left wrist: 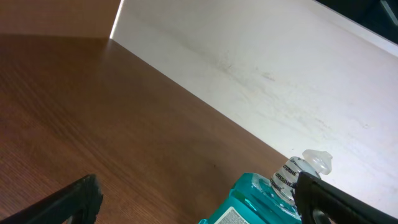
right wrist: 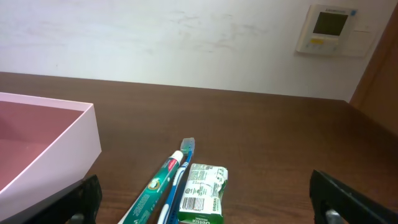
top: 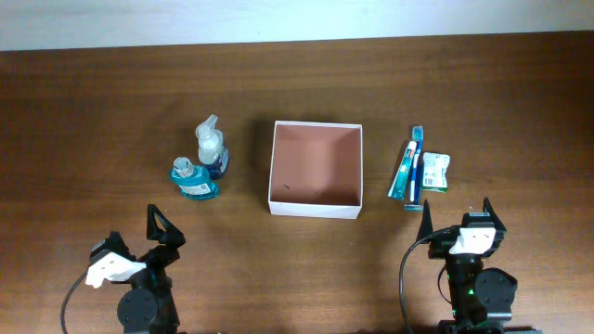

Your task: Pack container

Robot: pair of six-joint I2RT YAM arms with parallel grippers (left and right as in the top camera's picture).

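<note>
The container (top: 315,209) is a square white-walled box with a reddish-brown inside, empty, at the table's middle; its corner shows in the right wrist view (right wrist: 81,134). Left of it stand a teal mouthwash bottle (top: 194,179) and a clear spray bottle (top: 211,145); the mouthwash shows in the left wrist view (left wrist: 261,199). Right of it lie a toothpaste tube (top: 404,170), a blue toothbrush (top: 415,172) and a green soap pack (top: 434,172), also in the right wrist view (right wrist: 202,190). My left gripper (top: 160,223) and right gripper (top: 458,206) are open and empty, near the front edge.
The dark wood table (top: 93,130) reaches a white wall at the back. A wall thermostat (right wrist: 328,30) shows in the right wrist view.
</note>
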